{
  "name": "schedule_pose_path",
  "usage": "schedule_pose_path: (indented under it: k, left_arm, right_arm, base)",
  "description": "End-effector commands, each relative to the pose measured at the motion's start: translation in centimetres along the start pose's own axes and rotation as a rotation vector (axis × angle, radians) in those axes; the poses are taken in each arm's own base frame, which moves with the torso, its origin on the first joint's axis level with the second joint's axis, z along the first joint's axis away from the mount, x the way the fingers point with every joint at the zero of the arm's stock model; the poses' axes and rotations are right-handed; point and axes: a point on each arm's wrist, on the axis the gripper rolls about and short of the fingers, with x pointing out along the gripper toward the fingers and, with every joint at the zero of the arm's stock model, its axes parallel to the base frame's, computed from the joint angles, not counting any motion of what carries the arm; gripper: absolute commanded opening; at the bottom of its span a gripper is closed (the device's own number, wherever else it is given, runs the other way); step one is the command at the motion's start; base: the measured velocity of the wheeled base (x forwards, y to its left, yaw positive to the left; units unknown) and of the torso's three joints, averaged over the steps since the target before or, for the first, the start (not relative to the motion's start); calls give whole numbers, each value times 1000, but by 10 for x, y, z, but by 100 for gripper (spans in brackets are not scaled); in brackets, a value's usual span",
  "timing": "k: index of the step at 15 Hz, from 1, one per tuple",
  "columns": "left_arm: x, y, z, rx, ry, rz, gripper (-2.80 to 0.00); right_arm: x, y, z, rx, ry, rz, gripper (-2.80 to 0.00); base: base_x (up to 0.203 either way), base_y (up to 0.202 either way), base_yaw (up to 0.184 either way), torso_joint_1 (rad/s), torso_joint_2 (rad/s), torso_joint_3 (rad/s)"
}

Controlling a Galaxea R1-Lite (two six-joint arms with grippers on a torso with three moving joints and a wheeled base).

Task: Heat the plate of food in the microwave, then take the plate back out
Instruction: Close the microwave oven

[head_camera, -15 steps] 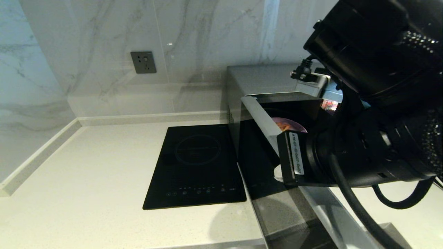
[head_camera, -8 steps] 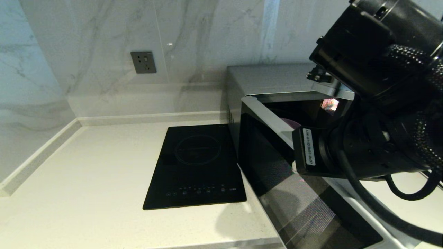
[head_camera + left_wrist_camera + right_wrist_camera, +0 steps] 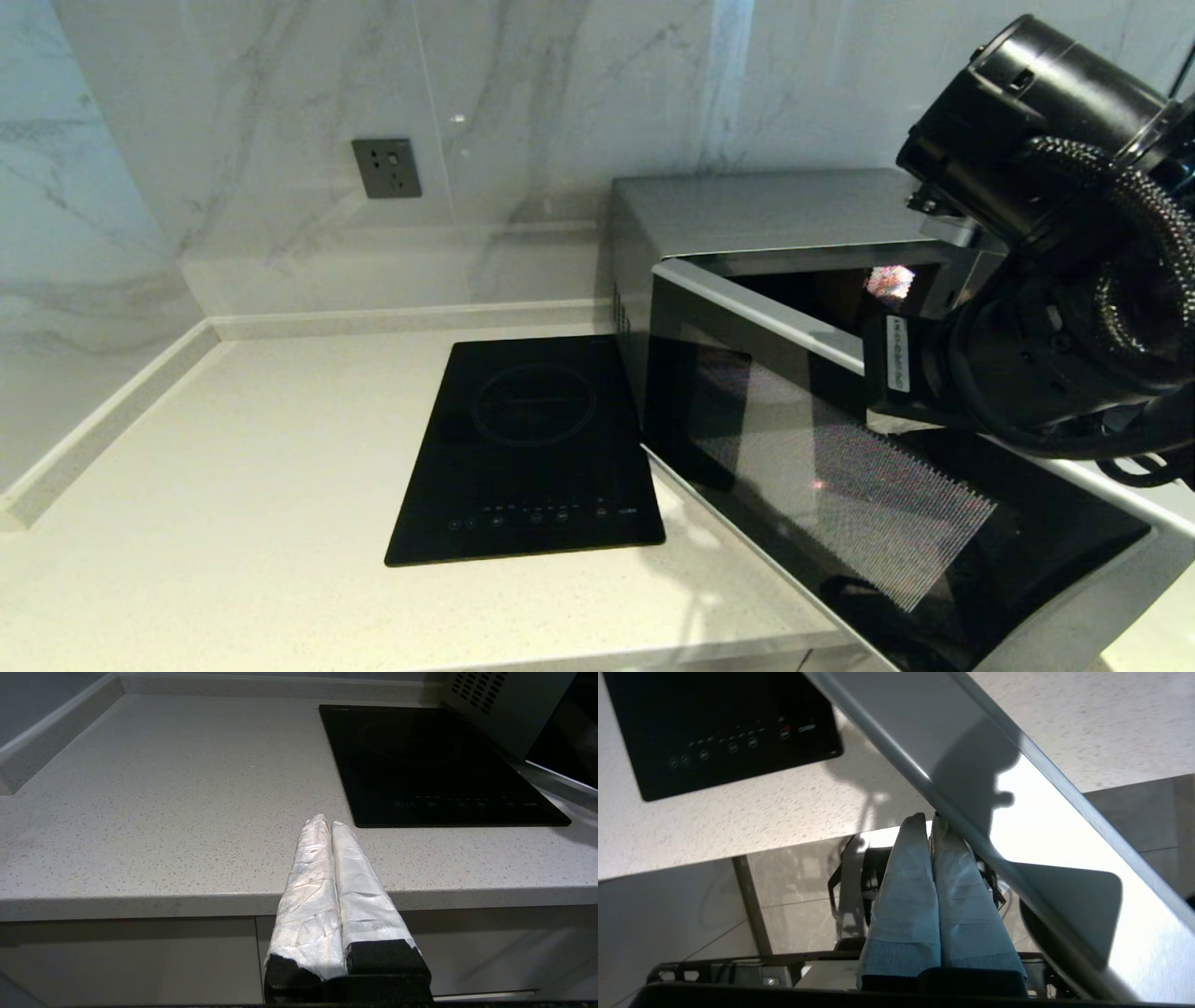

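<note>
While door is standing half-open: microwave (image 3: 840,411) not yet running.
Plate: probably inside, hidden.
Right gripper (image 3: 927,819): jaws closed, pressing against door.
Left gripper (image 3: 326,823): jaws closed, idling.

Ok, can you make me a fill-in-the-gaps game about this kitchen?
1. The microwave has its door partly ___.
2. The black hob lies on the microwave's ___ side.
3. The left gripper is ___ and holds nothing.
4. The right gripper, also shut, is right by the microwave's ___.
Missing words: open, left, shut, door.
</note>
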Motion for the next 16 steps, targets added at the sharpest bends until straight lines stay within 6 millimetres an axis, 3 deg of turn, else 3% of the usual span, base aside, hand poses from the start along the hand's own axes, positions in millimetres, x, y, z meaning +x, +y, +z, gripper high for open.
schedule_pose_path:
  k: [1,11,16]
  left_arm:
    - [0,0,0,-1,1,0,-280]
    - [0,0,0,-1,1,0,-280]
    - [0,0,0,-1,1,0,-280]
  right_arm:
    - [0,-17,13,43,-22,-35,-280]
    - [21,-83,77,204,-163,-155,-280]
    - [68,-113,117,313,-178,-123,-280]
  base:
    - [0,0,0,0,0,0]
    - [0,0,0,0,0,0]
    - [0,0,0,0,0,0]
